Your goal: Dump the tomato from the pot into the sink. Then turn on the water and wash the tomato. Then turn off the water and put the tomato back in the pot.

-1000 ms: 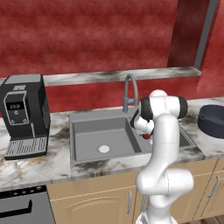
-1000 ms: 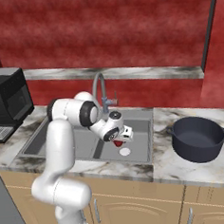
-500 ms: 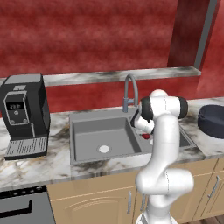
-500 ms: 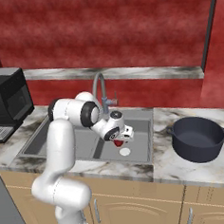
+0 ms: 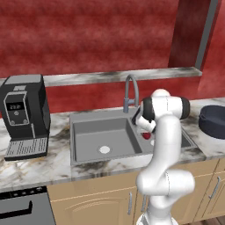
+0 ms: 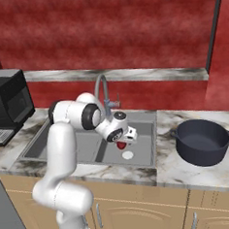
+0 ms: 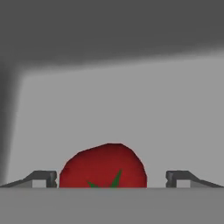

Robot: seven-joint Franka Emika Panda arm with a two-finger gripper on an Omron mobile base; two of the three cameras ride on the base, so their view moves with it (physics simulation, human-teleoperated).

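We see bare sink (image 7: 131, 109) floor ahead — clear going beyond the tomato (image 7: 103, 166), while the faucet (image 6: 103, 90) arches over the back rim, crowding us from above.

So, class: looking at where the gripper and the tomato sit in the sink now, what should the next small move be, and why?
Probably keep the jaws open and lift the hand away from the tomato. In the hand view it sits between the open gripper fingertips, with a gap on each side, down in the sink basin. The pot waits empty on the counter to the right.
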